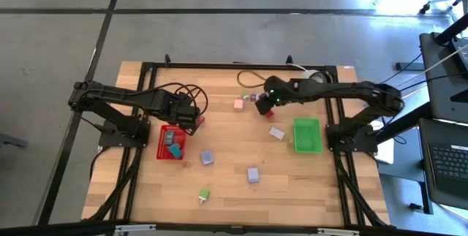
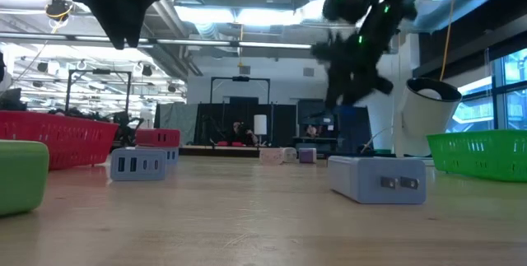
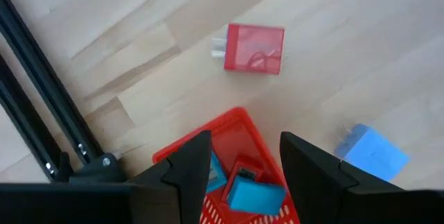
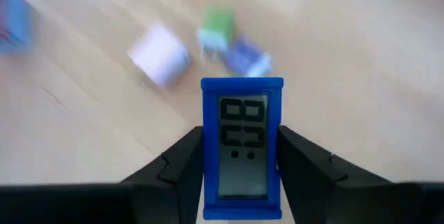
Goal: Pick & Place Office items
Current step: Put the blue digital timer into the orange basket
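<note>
Two trays, one red [image 1: 162,150] and one green [image 1: 307,135], two arms, nine small blocks loose on the worktop [image 1: 227,192], two teal blocks inside the red tray

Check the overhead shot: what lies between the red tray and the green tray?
Between the red tray and the green tray, the high view shows three lavender blocks and, toward the top, a few other small blocks.

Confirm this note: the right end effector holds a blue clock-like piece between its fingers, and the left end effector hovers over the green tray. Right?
Not quite. The right end effector does grip the blue clock-like piece, but the left end effector hovers over the red tray, not the green tray. The high view and left wrist view show this.
</note>
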You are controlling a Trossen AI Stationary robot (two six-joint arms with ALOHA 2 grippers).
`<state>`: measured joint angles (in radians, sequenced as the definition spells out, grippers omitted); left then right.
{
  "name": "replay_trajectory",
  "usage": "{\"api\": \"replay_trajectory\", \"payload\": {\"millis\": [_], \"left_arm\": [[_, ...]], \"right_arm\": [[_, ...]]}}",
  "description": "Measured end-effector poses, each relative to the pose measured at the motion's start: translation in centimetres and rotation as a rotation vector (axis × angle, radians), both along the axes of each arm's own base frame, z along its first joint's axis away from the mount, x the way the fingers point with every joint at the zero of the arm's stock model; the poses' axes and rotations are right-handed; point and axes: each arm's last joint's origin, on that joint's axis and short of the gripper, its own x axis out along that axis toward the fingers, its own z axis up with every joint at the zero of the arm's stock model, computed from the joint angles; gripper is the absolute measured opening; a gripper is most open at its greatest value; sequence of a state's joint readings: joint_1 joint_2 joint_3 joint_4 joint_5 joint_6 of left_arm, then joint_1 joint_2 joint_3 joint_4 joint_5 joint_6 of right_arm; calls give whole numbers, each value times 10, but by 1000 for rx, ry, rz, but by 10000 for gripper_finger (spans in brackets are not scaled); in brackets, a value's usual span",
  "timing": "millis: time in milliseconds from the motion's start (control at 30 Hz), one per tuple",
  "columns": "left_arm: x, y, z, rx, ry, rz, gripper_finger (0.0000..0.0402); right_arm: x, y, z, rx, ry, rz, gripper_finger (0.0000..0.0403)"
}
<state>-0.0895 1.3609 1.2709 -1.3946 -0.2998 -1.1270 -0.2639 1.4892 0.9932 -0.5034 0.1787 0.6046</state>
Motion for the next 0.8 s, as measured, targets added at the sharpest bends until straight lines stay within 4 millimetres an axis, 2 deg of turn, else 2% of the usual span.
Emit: {"api": "replay_trajectory", "payload": {"millis": [267,467,633,800], "left_arm": [[16,4,5,170,-188,36,169],[31,7,14,367,-358,64,169],[53,6,29,483,-514,-95,169],[72,3,52,519,-735,-258,169]], "right_arm": [[-7,24,83,-306,-466,148,160],[-12,41,126,-472,-759,267,160],[-10,48,136,-538,-844,390,160],[-11,48,126,-597,-703,448,161]]}}
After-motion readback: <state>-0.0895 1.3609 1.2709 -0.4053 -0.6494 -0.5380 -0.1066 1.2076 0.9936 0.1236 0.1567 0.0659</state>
